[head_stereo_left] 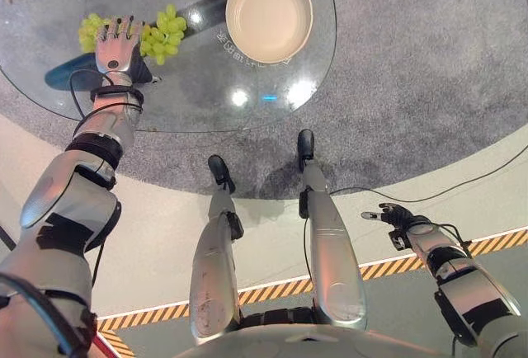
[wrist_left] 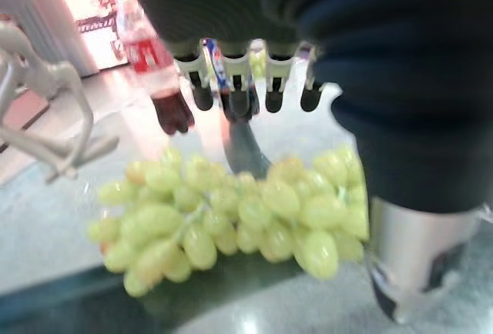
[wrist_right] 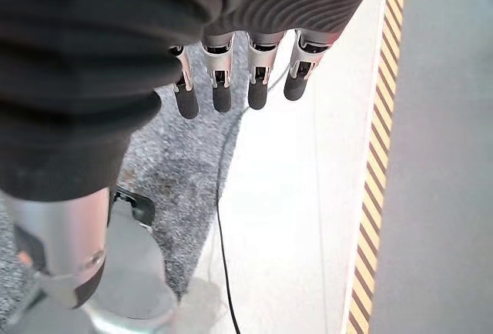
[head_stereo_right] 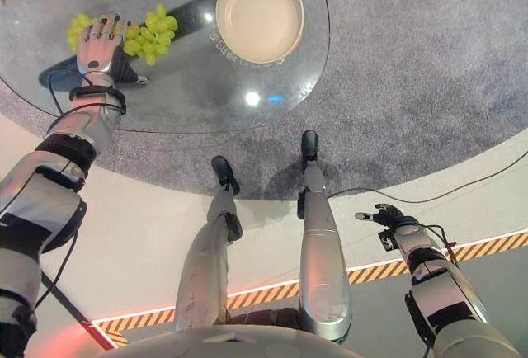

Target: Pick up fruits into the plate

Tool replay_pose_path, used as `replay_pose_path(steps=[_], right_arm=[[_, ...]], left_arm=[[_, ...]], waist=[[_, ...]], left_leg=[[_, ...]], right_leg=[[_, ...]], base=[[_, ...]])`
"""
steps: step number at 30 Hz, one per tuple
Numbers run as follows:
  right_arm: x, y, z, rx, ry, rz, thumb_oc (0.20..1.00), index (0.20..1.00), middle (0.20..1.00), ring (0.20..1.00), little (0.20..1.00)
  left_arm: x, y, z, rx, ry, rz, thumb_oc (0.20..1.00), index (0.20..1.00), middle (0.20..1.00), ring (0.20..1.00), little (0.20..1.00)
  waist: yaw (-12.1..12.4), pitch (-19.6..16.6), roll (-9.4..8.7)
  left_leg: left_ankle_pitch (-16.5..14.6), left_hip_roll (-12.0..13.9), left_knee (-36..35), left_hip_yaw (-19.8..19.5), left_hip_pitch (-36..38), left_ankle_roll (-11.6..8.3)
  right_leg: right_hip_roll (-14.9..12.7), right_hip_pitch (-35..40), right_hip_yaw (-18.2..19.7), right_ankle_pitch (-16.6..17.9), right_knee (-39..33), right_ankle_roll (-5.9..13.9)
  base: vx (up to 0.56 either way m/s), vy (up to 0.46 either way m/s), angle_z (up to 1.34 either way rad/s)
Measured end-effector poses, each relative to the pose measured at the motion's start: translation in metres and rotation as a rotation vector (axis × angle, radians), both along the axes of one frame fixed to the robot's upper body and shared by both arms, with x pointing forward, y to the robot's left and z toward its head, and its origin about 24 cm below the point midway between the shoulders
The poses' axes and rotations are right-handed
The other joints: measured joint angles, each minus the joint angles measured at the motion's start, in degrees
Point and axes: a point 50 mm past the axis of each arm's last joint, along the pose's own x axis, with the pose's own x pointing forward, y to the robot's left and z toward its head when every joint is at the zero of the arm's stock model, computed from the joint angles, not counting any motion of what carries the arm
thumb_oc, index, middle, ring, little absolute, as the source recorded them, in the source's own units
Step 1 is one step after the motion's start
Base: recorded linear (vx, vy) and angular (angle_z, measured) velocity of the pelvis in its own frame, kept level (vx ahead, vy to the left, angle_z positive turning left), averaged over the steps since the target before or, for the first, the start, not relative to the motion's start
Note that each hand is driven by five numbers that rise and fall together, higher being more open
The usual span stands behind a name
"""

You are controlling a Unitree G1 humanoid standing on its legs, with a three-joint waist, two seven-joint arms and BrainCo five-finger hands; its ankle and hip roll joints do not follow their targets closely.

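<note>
A bunch of green grapes (head_stereo_left: 163, 35) lies on the round glass table (head_stereo_left: 190, 102), at its left part. My left hand (head_stereo_left: 117, 44) hovers over the grapes with fingers spread, covering the bunch's middle, so grapes show on both sides of it. In the left wrist view the grapes (wrist_left: 231, 215) lie just below the straight fingers (wrist_left: 235, 91), untouched by them. A cream plate (head_stereo_left: 269, 13) stands empty on the table to the right of the grapes. My right hand (head_stereo_left: 394, 216) hangs low at the right, away from the table, fingers relaxed and holding nothing.
A dark table base (head_stereo_left: 74, 73) shows through the glass under the left hand. A bottle with a red label (wrist_left: 146, 49) stands beyond the grapes. Grey carpet (head_stereo_left: 412, 69) surrounds the table, and a yellow-black striped line (head_stereo_left: 388, 267) crosses the floor.
</note>
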Motion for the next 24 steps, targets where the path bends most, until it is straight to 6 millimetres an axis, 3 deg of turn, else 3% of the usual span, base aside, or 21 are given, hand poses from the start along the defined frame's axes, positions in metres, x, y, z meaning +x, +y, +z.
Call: replay_pose_path(steps=[7, 13, 16, 24], right_arm=[[0.01, 0.004, 0.008, 0.014, -0.07, 0.017, 1.0, 1.0, 1.0, 1.0, 1.0], [0.012, 0.008, 0.01, 0.026, -0.112, 0.022, 1.0, 1.0, 1.0, 1.0, 1.0], [0.01, 0.007, 0.008, 0.028, -0.113, 0.024, 1.0, 1.0, 1.0, 1.0, 1.0], [0.01, 0.008, 0.008, 0.039, -0.135, 0.03, 1.0, 1.0, 1.0, 1.0, 1.0]], left_arm=[[0.004, -0.001, 0.032, 0.094, -0.054, 0.054, 1.0, 1.0, 1.0, 1.0, 1.0], [-0.003, 0.015, 0.041, 0.185, -0.121, 0.196, 1.0, 1.0, 1.0, 1.0, 1.0], [-0.009, 0.025, 0.058, 0.213, -0.209, 0.264, 1.0, 1.0, 1.0, 1.0, 1.0], [-0.015, 0.038, 0.06, 0.221, -0.203, 0.337, 1.0, 1.0, 1.0, 1.0, 1.0]], waist=[[-0.6, 0.0, -0.44], [-1.8, 0.3, -1.08], [-1.6, 0.2, -1.33], [-1.7, 0.2, -1.37]], left_leg=[[-0.7, 0.4, 3.6, -0.6, -5.8, -0.17], [-1.4, 0.6, 5.9, -0.9, -8.4, -0.23], [-1.8, 0.7, 7.3, -1.0, -11.0, -0.2], [-2.5, 0.7, 8.3, -0.7, -11.8, -0.16]], right_leg=[[-0.1, -6.0, 0.3, -1.6, 4.2, -0.33], [-0.2, -8.6, 0.5, -2.4, 6.4, -0.49], [-0.3, -11.1, 0.6, -2.6, 7.4, -0.58], [-0.4, -12.0, 1.1, -2.4, 8.0, -0.85]], base=[[0.01, -0.012, 0.02], [0.0, -0.002, 0.01], [0.0, 0.0, 0.0], [0.02, 0.018, -0.01]])
